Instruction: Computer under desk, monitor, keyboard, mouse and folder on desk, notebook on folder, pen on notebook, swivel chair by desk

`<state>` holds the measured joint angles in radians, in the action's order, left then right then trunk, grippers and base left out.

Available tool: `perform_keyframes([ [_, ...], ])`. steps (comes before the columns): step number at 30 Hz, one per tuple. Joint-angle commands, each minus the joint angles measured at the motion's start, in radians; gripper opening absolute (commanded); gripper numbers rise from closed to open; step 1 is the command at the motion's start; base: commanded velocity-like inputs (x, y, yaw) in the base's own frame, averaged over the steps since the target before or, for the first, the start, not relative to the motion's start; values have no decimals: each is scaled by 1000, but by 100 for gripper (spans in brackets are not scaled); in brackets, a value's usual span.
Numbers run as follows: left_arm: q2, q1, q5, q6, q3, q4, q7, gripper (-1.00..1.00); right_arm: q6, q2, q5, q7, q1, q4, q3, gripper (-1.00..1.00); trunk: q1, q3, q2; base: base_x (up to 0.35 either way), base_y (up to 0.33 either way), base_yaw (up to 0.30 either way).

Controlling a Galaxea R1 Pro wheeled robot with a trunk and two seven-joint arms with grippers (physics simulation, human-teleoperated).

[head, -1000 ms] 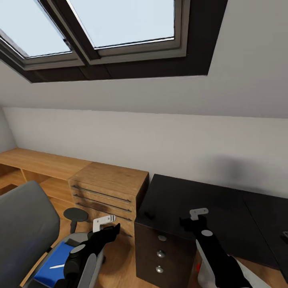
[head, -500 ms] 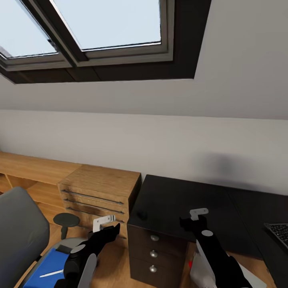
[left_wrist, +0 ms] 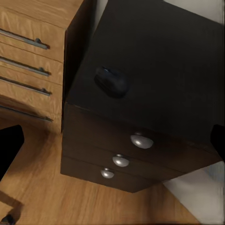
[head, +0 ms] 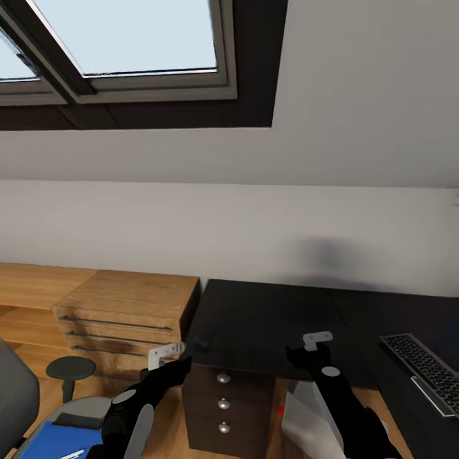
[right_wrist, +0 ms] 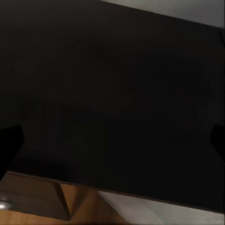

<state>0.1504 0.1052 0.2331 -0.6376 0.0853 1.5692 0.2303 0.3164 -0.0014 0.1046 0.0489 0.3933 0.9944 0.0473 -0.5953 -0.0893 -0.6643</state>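
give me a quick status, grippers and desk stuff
Both grippers empty, left and right over the desk front edge. Mouse on desk corner, keyboard at far right. Folder on chair seat.

Both black arms reach forward, the left hand [head: 167, 352] and right hand [head: 317, 340] empty, fingers spread.

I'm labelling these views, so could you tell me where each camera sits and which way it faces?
Head view: on the head, facing the desk, wall and skylight; both arms show.
Left wrist view: by the left fingers, above the desk corner, mouse and drawers.
Right wrist view: by the right fingers, above the bare desk top.
Shared: all show the desk.
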Motion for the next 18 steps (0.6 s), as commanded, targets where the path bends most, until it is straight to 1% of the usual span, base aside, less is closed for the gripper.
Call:
perform_keyframes([
  [1,0,1,11,-4,1,1,9,100,7,0,10,3,1,1,2,100,0,-2,-2,0,0,-298],
  [16,2,1,9,-2,2,-18,9,100,-9,1,10,4,1,0,3,100,0,-2,-2,0,0,-297],
  [18,2,1,9,-2,2,-20,9,100,-10,2,10,3,1,0,4,100,0,-3,-2,0,0,-204],
])
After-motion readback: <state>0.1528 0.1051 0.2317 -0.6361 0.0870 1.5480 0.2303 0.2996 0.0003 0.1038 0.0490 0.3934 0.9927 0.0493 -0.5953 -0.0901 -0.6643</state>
